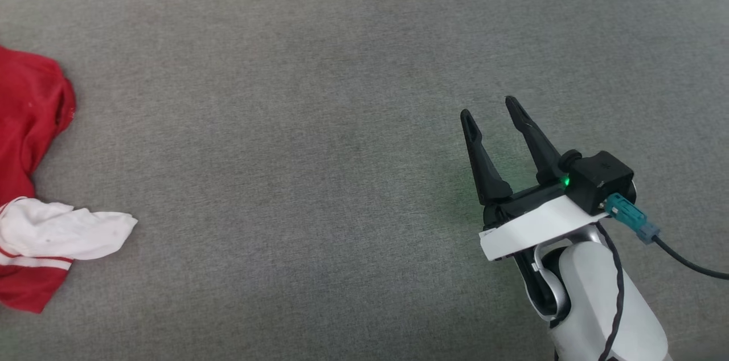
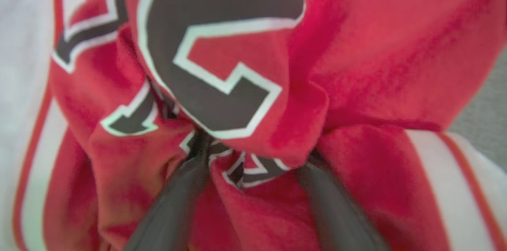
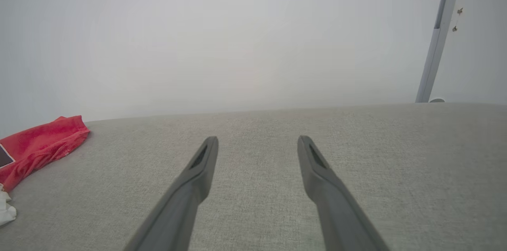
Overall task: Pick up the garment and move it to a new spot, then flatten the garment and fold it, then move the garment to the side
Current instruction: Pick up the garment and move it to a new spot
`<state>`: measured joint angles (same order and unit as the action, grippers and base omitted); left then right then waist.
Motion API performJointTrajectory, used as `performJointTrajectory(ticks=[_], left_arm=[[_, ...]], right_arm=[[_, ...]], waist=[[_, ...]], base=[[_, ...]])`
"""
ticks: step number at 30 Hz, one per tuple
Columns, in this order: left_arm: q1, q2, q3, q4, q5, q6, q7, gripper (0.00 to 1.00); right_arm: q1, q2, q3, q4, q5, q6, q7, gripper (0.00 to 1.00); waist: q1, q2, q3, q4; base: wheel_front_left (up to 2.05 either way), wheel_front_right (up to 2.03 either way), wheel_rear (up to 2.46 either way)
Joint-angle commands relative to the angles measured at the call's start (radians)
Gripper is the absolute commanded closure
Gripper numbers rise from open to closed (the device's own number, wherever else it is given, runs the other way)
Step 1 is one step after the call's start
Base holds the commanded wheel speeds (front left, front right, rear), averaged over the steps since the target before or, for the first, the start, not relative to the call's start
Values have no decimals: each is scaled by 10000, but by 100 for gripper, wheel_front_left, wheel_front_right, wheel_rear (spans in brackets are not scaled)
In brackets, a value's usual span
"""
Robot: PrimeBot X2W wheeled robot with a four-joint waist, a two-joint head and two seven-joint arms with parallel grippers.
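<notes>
At far left of grey upholstery (image 1: 319, 122), found garment (image 1: 31, 105) crumpled in a heap, neither flattened nor folded. Noted left gripper (image 2: 255, 150) with jaws spread, tips sunk into bunched red cloth beside the black number (image 2: 222, 17), not yet pinching. Noted right gripper (image 1: 488, 107) with jaws spread, empty, well apart from garment. Judged pick-up not yet made; left outstanding: moving, flattening, folding, setting aside
</notes>
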<state>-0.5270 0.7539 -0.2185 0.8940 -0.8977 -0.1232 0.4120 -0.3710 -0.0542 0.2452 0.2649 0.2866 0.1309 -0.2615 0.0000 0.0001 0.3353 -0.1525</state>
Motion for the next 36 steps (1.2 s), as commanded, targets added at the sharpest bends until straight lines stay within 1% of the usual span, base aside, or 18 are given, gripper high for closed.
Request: performJointTrajectory(ticks=[1,4,9,14,16,18,20,23,25,27,29,30,33,35,36], left_arm=[[188,-993,-486,-78,-215,-126,67,100],[67,-801,-636,-511,-413,-126,-447,100],[-315,-584,-1131,-1739,-657,-90,-1270,100],[-602,-771,-2124,-3578,-804,-78,-1782,100],[-768,-738,-2595,-4521,-870,-78,-1858,100],[-884,-839,-3030,-5444,-1188,-78,-1795,100],[-1055,-823,-3421,-6311,-1409,-78,-1729,100],[-1415,-963,-3934,-7320,-1688,-78,-1635,100],[-1695,-1288,-4226,-7744,-2046,-78,-1480,100],[-2126,-1880,-4583,-7903,-2277,-78,-1337,100],[-2642,-2361,-4969,-7676,-2335,-78,-1192,100],[-2642,-2361,-4969,-7676,-2335,-78,-1192,100],[-3410,-3186,-5564,-7124,-2409,-78,-1065,100],[-3894,-3541,-5850,-6686,-2480,-78,-1065,100],[-4078,-3632,-5996,-6428,-2458,-78,-1105,100]], right_arm=[[32,41,-11,-48,42,-3,-49,0],[204,31,-122,-33,148,-3,-49,0],[572,24,-506,-47,576,-3,-49,0],[858,26,-810,-68,927,-3,-49,0],[934,14,-886,-64,1085,-3,-49,0],[984,19,-929,-83,1250,-3,-49,0],[1015,13,-951,-112,1366,-3,-49,0],[1101,21,-886,-223,1595,-3,-49,0],[1142,13,-841,-297,1780,-3,-49,0],[1199,16,-963,-377,1956,-3,-49,0],[1153,25,-927,-399,2088,-3,-49,0],[1153,25,-927,-399,2088,-3,-49,0],[972,18,-941,-452,2369,-2,-49,0],[903,18,-958,-518,2594,-2,-49,0],[901,24,-973,-524,2696,-3,-49,0]], waist=[[0,-1,-89,-5],[0,-1,-315,128],[0,-1,-852,532],[0,-1,-1233,794],[0,-1,-1310,765],[0,-1,-1374,653],[0,-1,-1377,472],[0,-1,-1323,52],[0,-1,-1241,-261],[0,-1,-1129,-461],[0,-1,-915,-779],[0,-1,-915,-779],[0,-1,-582,-1328],[0,-1,-369,-1719],[0,-1,-288,-1910]], base=[[0,0,0],[0,0,0],[0,0,0],[0,0,0],[0,0,0],[0,0,0],[0,0,0],[0,0,0],[0,0,0],[0,0,0],[0,0,0],[0,0,0],[0,0,0],[0,0,0],[0,0,0]])
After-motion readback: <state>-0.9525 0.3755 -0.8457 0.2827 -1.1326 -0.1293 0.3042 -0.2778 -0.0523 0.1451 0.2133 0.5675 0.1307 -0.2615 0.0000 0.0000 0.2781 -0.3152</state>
